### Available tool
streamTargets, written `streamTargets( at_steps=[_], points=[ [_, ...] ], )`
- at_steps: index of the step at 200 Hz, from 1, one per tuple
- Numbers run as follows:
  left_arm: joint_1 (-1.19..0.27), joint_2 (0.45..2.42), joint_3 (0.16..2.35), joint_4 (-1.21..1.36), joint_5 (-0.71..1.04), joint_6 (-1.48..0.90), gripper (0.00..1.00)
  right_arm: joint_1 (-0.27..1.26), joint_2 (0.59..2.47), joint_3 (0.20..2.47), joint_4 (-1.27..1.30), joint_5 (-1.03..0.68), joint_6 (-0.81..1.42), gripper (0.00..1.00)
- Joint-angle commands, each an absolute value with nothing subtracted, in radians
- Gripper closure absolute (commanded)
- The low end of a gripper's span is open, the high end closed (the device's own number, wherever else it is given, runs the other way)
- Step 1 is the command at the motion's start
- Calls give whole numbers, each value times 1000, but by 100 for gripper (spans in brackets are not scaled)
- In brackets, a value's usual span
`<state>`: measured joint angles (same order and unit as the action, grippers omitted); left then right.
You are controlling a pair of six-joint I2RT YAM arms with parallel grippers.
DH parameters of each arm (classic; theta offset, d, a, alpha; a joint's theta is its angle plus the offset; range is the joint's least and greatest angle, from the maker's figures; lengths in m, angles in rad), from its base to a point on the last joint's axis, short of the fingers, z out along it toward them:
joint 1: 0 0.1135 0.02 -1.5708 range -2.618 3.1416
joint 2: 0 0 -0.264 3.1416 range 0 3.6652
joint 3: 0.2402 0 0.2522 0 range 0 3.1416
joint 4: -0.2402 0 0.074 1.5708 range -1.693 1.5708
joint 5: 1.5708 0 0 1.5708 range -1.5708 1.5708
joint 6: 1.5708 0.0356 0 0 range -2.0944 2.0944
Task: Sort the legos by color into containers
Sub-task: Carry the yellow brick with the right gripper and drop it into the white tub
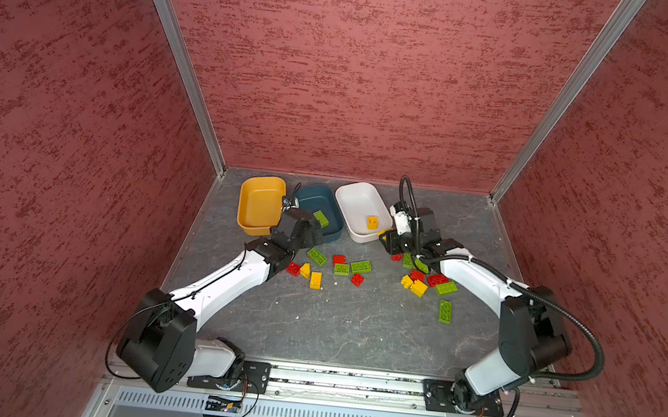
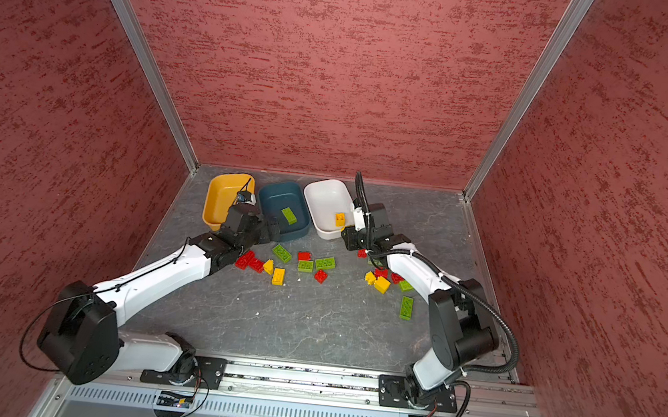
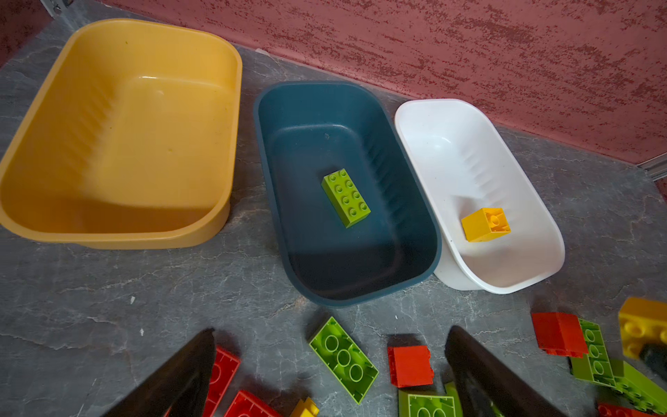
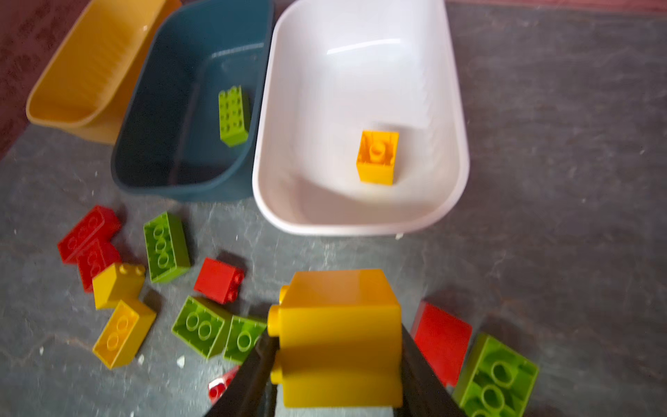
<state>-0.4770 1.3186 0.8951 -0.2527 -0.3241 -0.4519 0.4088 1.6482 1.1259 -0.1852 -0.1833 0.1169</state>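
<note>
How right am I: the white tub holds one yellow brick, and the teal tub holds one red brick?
Wrong in one thing: the teal tub holds one lime green brick, not a red one, as the left wrist view shows. The white tub does hold one yellow brick.

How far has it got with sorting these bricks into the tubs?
Barely started. Done: one green brick lies in the blue tub and one yellow brick in the white tub; the yellow tub is empty. In hand: the right hand grips a second yellow brick near the white tub, while the left hand hangs open over the loose bricks. Left: those red, green and yellow ones scattered on the table.
</note>
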Motion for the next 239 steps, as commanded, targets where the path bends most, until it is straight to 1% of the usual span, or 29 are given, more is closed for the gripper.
streamTargets(
  at_steps=[1, 29, 57, 72, 97, 108, 125, 145, 160, 174, 196, 200, 205, 206, 216, 218, 220, 239],
  points=[
    [-475, 1282, 894, -407, -367, -460, 1, 394, 1731, 1223, -165, -198, 115, 76],
    [-437, 1249, 868, -568, -373, -543, 1, 388, 1859, 1374, -208, -148, 85, 76],
    [-367, 1220, 809, -630, -283, -626, 0, 389, 1995, 1576, -349, -91, 84, 74],
    [-327, 1224, 784, -644, -236, -657, 1, 389, 2040, 1632, -376, -46, 102, 72],
    [-267, 1262, 780, -655, -141, -652, 1, 389, 2086, 1702, -415, -15, 115, 66],
    [-257, 1287, 793, -673, -140, -649, 0, 389, 2094, 1719, -425, -48, 104, 64],
    [-246, 1318, 811, -687, -138, -647, 0, 391, 2095, 1722, -412, -176, 72, 62],
    [-236, 1350, 825, -682, -124, -661, 0, 398, 2107, 1726, -374, -273, 79, 60],
    [-232, 1370, 836, -682, -133, -688, 1, 405, 2116, 1735, -360, -295, 91, 53],
    [-224, 1387, 845, -680, -135, -713, 1, 408, 2109, 1732, -347, -298, 97, 41],
    [-200, 1407, 850, -643, -98, -720, 0, 410, 2075, 1713, -325, -294, 108, 34],
    [-195, 1411, 851, -632, -90, -711, 0, 410, 2064, 1703, -318, -289, 112, 28],
    [-190, 1417, 853, -621, -80, -696, 0, 409, 2054, 1694, -312, -284, 115, 24],
    [-189, 1418, 854, -620, -78, -692, 0, 408, 2047, 1689, -310, -282, 117, 22],
    [-178, 1438, 871, -616, -61, -653, 0, 408, 2019, 1660, -290, -270, 123, 13],
    [-176, 1443, 876, -618, -59, -646, 0, 409, 2008, 1647, -283, -267, 126, 5],
    [-173, 1449, 882, -623, -55, -638, 0, 410, 2002, 1640, -277, -263, 127, 2],
    [-166, 1503, 937, -655, -43, -559, 3, 410, 1927, 1551, -222, -239, 137, 1]
  ],
)
